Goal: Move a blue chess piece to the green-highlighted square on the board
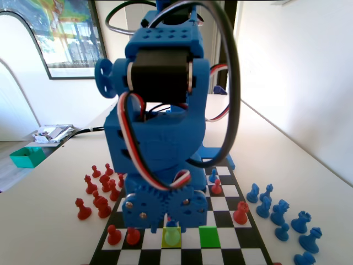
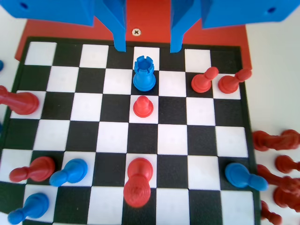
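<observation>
Fingers (image 2: 147, 44) released, hanging at top centre of wrist view just above blue rook (image 2: 144, 75); blue chess piece (image 1: 172, 236) at bottom centre, left of green-highlighted square (image 1: 209, 236). The rook is the piece to grasp.

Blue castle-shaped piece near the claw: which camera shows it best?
The wrist view: the blue castle-topped piece stands whole and sharp below the open gripper. The fixed view shows it small, tinted yellow-green, its top hidden by the arm.
</observation>
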Controlling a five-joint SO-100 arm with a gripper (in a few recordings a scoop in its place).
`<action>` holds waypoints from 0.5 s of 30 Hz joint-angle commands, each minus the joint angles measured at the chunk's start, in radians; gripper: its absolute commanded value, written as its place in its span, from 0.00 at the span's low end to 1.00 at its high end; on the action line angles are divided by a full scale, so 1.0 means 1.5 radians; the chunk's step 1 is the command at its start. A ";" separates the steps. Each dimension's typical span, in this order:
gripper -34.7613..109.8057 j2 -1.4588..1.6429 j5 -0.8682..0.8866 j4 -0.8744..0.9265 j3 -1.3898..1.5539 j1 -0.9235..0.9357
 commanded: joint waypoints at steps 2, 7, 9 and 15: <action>0.35 0.016 -0.014 0.006 -0.004 0.015; 0.35 0.009 -0.015 0.006 -0.003 0.015; 0.35 0.007 -0.015 0.005 -0.002 0.017; 0.35 0.004 -0.021 -0.001 0.007 0.022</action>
